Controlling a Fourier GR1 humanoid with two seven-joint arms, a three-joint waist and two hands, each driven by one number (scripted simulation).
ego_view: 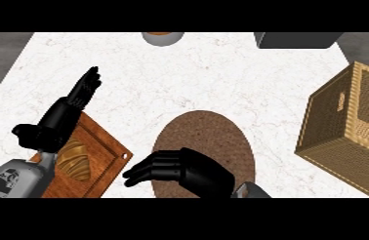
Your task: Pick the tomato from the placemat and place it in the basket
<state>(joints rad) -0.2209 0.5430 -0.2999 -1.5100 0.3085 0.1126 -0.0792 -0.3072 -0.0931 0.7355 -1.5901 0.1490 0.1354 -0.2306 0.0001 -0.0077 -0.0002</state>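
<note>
White marble tabletop (216, 73), wicker basket (338, 131) at right. Right hand (180, 170) curls over the brown placemat (209, 141), possibly hiding the tomato. Left hand (72, 107) rests open, fingers straight.

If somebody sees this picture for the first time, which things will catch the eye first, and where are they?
First the right hand, low in the middle, its fingers curled over the near edge of the round brown placemat; no tomato shows. Next the wicker basket at the right edge. At the left, the left hand stands open, fingers up, above a wooden board with a croissant.
</note>
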